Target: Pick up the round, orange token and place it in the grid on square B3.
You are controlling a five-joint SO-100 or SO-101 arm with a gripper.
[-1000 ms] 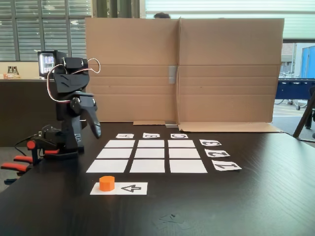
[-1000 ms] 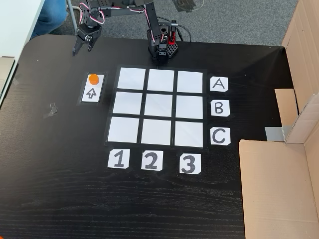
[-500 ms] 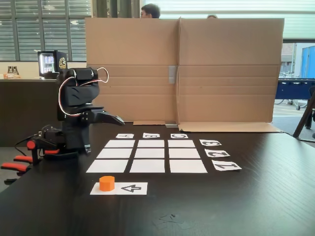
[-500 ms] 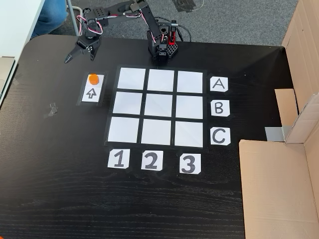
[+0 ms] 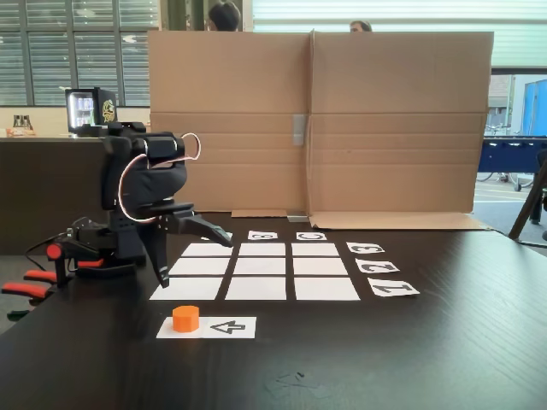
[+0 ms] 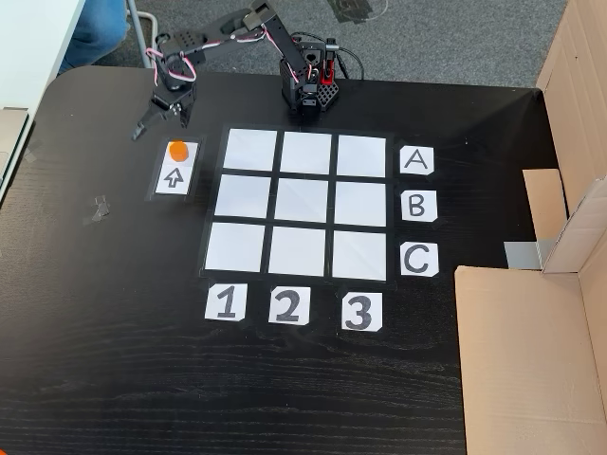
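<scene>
Two wide-spread fingers of the black gripper (image 6: 157, 121) must straddle the small faceted orange plastic token (image 6: 177, 149) before you close.

Orange token (image 6: 177, 149) on arrow strip, beside white nine-rectangle grid (image 6: 297, 204), square B3 (image 6: 360, 204) bare

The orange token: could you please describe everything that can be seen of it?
The token is a small bright orange puck, plastic-looking, short with faceted sides. It sits flat on a white paper strip printed with an arrow, beside the grid. Nothing grips it; the open gripper hovers just beyond it.
</scene>
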